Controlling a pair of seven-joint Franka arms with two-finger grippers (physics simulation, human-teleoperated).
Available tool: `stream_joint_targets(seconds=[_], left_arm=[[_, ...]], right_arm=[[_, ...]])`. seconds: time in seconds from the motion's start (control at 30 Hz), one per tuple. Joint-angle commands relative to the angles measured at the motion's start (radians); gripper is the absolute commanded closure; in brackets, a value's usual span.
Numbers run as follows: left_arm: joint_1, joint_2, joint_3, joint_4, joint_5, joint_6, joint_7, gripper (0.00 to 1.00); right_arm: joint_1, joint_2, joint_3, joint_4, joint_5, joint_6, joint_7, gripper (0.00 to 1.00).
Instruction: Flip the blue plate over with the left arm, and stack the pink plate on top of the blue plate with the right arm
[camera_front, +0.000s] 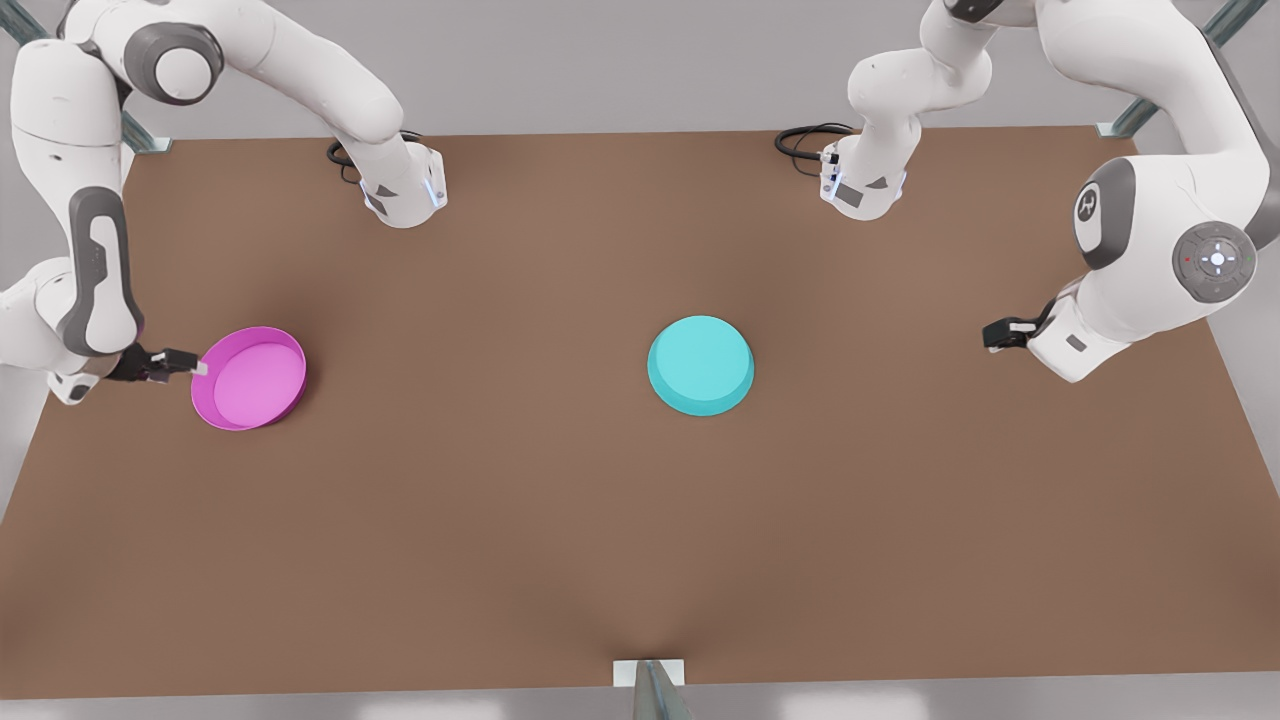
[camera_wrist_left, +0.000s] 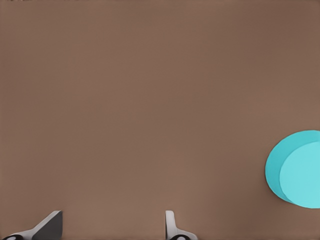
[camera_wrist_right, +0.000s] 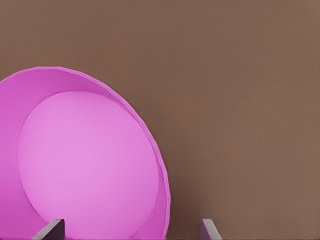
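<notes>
Two plates lie well apart on the brown table (camera_front: 560, 560). The blue plate (camera_front: 700, 365) sits near the middle with its flat base facing up, so it looks already flipped over. The pink plate (camera_front: 250, 378) sits toward the front view's left, open side up.

The right gripper (camera_front: 196, 366) is low at the pink plate's rim. Its fingers (camera_wrist_right: 50, 230) are spread wide, and nothing is squeezed between them yet. In the right wrist view the rim (camera_wrist_right: 160, 165) runs across the gap between the fingers, closer to one than the other.

The left gripper (camera_front: 990, 335) waits at the front view's right, well away from the blue plate. Its fingers (camera_wrist_left: 172, 227) are spread wide too and hold nothing.

The step now seems to be grabbing the pink plate. To do it well, the right gripper should slide in a bit more so one finger goes inside the rim and one stays outside. Then it should squeeze firmly on the rim wall. A thin rim can slip, so the pinch should go deep. After that it should lift the plate level and carry it high enough to clear the blue plate before setting it down centered on top
</notes>
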Motion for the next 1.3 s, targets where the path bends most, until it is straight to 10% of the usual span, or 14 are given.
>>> stream_joint_targets(seconds=[0.0,0.43,0.5,1.27], left_arm=[[0.0,0.0,0.0,0.0,0.001,0.0,0.0,0.0],[-0.003,0.003,-0.002,0.0,0.003,-0.008,0.0,0.0],[-0.003,0.003,-0.002,0.0,0.004,-0.008,0.0,0.0],[-0.003,0.003,-0.002,0.0,0.004,-0.017,0.0,0.0]], right_arm=[[0.001,0.001,0.0,0.0,0.0,0.001,0.0,0.0],[-0.031,0.084,0.0,-0.002,0.005,0.038,0.034,0.0],[-0.03,0.084,0.0,-0.002,0.005,0.038,0.031,0.35],[-0.028,0.092,0.0,0.0,0.055,0.062,0.026,0.49]])
